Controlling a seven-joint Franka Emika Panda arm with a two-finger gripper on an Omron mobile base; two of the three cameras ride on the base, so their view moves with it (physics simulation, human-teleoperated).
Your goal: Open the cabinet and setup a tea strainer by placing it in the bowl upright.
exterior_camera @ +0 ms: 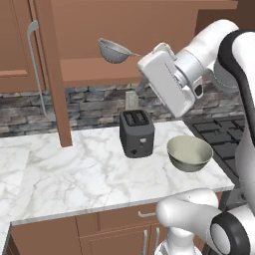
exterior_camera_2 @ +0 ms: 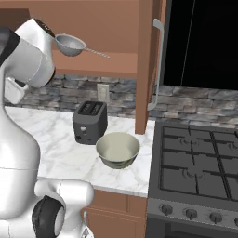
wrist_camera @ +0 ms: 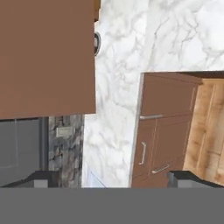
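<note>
- The cabinet (exterior_camera: 149, 30) stands open: its doors are swung outward, one door (exterior_camera: 52, 74) edge-on at the left of the left base view, the other door (exterior_camera_2: 145, 65) edge-on in the right base view, each with a long silver handle (exterior_camera: 36, 69).
- The strainer (exterior_camera: 113, 51) sits on the cabinet's lower shelf (exterior_camera: 99, 67), bowl side down-ish and tilted, its thin handle pointing toward the arm; in the right base view it lies just beside the arm's white elbow.
- The bowl (exterior_camera: 189, 152) rests upright on the marble table (exterior_camera: 74, 174), near the front right edge and close to the stove (exterior_camera_2: 200, 172); nothing is in it.
- A dark two-slot toaster (exterior_camera: 136, 132) stands on the table just behind and left of the bowl, apart from it.
- A wall outlet (exterior_camera: 131, 99) sits on the stone backsplash (exterior_camera: 89, 102) behind the toaster.
- The arm's hand (exterior_camera: 167, 79) is raised level with the shelf, just right of the strainer's handle; the gripper itself is hidden behind the hand in the base views.
- In the hand view the gripper (wrist_camera: 111, 179) has its two dark fingertips (wrist_camera: 41, 178) far apart at the bottom corners, spread wide with nothing between them.
- The hand view looks down past the brown cabinet at the table and the base drawers (wrist_camera: 162, 131) with short silver handles.
- The strainer is untouched; the gripper holds nothing.
</note>
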